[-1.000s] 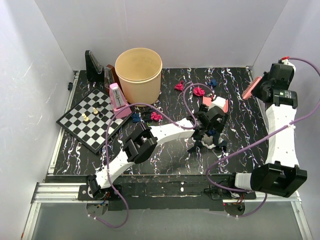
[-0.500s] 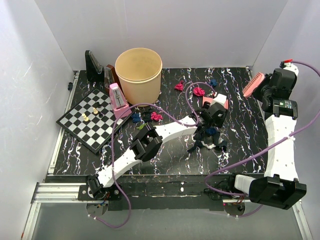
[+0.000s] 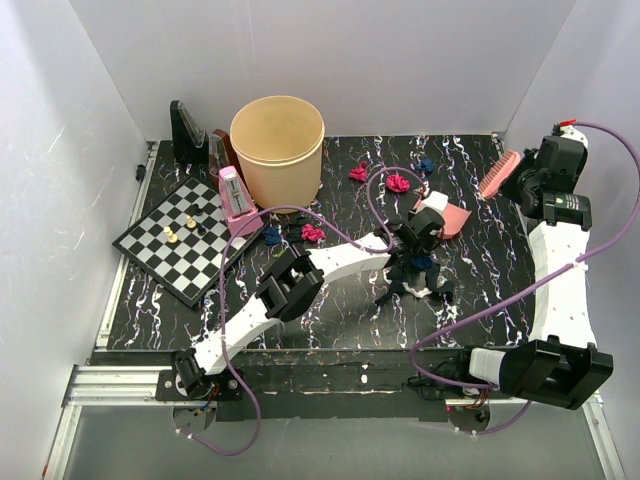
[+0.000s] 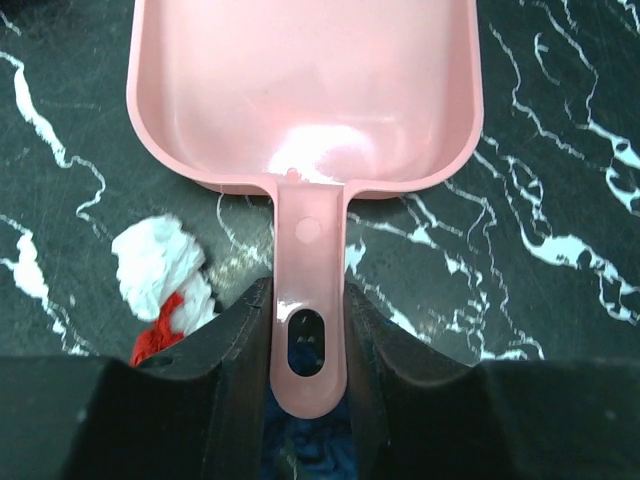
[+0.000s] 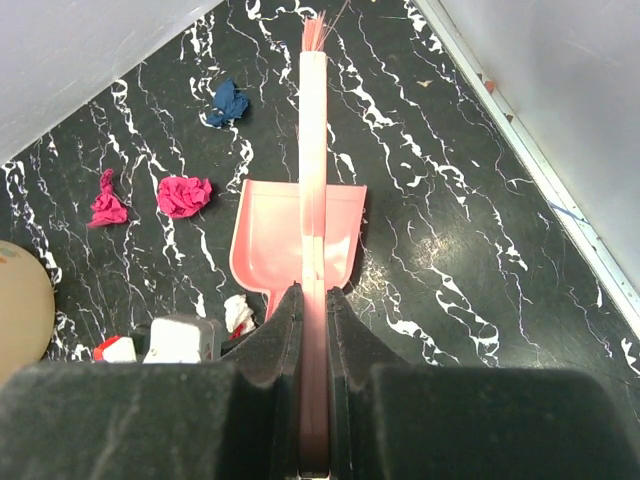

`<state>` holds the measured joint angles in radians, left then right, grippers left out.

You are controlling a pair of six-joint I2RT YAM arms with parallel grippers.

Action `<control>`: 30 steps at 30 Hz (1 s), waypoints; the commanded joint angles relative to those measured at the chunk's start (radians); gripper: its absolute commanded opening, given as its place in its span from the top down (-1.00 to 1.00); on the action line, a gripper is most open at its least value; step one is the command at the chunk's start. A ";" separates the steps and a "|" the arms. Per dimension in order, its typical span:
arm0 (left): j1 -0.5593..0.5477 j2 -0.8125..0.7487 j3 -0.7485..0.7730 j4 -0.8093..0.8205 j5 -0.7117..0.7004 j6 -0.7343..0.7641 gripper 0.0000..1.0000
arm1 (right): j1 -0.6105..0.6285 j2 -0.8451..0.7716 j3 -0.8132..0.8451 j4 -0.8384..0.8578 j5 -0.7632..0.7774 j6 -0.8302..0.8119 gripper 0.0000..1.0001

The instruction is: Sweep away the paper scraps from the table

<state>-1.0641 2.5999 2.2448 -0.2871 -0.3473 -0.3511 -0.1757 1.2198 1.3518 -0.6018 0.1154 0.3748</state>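
Fingers (image 4: 235, 340) of the left gripper (image 4: 308, 335) clamp the dustpan (image 4: 300, 90) handle at mid-frame. The right gripper (image 5: 313, 310) pinches the brush (image 5: 313, 150) at the frame's right. Crumpled paper scraps (image 3: 398, 183) dot the centre and top of the black veined table (image 3: 490, 230), with white walls (image 3: 420, 70) beyond.

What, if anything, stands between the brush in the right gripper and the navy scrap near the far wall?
Nothing visible does. Only bare table lies between the brush, held in the right gripper, and the navy scrap. The dustpan lies nearer to the arms, off that line.
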 commanded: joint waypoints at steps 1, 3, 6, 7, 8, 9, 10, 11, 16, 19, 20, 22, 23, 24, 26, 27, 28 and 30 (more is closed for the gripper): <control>0.001 -0.202 -0.120 0.081 0.014 0.009 0.65 | -0.002 -0.017 0.043 0.020 -0.008 -0.014 0.97; 0.001 -0.251 -0.158 0.071 0.010 0.017 0.69 | -0.002 -0.023 0.044 0.022 -0.011 -0.016 0.97; 0.001 -0.352 -0.240 0.040 -0.013 0.018 0.75 | -0.002 -0.029 0.058 0.011 -0.025 -0.016 0.97; 0.001 -0.400 -0.284 0.040 -0.022 0.020 0.75 | -0.002 -0.032 0.061 0.008 -0.034 -0.016 0.97; 0.001 -0.444 -0.333 0.040 -0.028 0.020 0.76 | -0.002 -0.034 0.064 0.005 -0.040 -0.019 0.97; 0.001 -0.498 -0.379 0.040 -0.033 0.020 0.76 | -0.002 -0.037 0.063 0.008 -0.052 -0.019 0.97; 0.001 -0.556 -0.436 0.040 -0.039 0.021 0.76 | -0.002 -0.040 0.060 0.011 -0.068 -0.022 0.97; 0.001 -0.608 -0.488 0.036 -0.044 0.017 0.76 | -0.002 -0.042 0.056 0.011 -0.083 -0.025 0.97; 0.003 -0.903 -0.785 -0.055 -0.061 -0.041 0.75 | -0.002 -0.046 0.029 0.049 -0.316 -0.066 0.97; 0.001 -1.072 -0.985 -0.116 -0.048 -0.109 0.76 | -0.002 -0.052 0.017 0.075 -0.501 -0.057 0.97; 0.001 -1.145 -1.070 -0.135 -0.039 -0.132 0.76 | -0.001 -0.055 0.006 0.092 -0.567 -0.057 0.97; 0.000 -1.245 -1.192 -0.149 -0.027 -0.164 0.76 | 0.001 -0.062 -0.014 0.120 -0.655 -0.050 0.97; -0.002 -1.296 -1.253 -0.149 -0.016 -0.181 0.76 | 0.002 -0.068 -0.020 0.126 -0.678 -0.048 0.97; -0.004 -1.331 -1.301 -0.149 -0.006 -0.201 0.76 | 0.007 -0.071 -0.028 0.125 -0.684 -0.047 0.97; -0.007 -1.394 -1.395 -0.147 0.014 -0.245 0.75 | 0.010 -0.077 -0.042 0.125 -0.684 -0.045 0.97; -0.011 -1.412 -1.425 -0.147 0.016 -0.262 0.75 | 0.012 -0.078 -0.048 0.120 -0.688 -0.045 0.97; -0.017 -1.426 -1.456 -0.147 0.013 -0.279 0.75 | 0.012 -0.077 -0.055 0.117 -0.695 -0.045 0.97; -0.031 -1.433 -1.501 -0.149 -0.010 -0.298 0.77 | 0.013 -0.078 -0.065 0.119 -0.714 -0.043 0.97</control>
<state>-1.0710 1.2091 0.8101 -0.4271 -0.3496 -0.5648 -0.1669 1.1648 1.3033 -0.5434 -0.5045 0.3359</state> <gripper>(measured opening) 0.290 0.134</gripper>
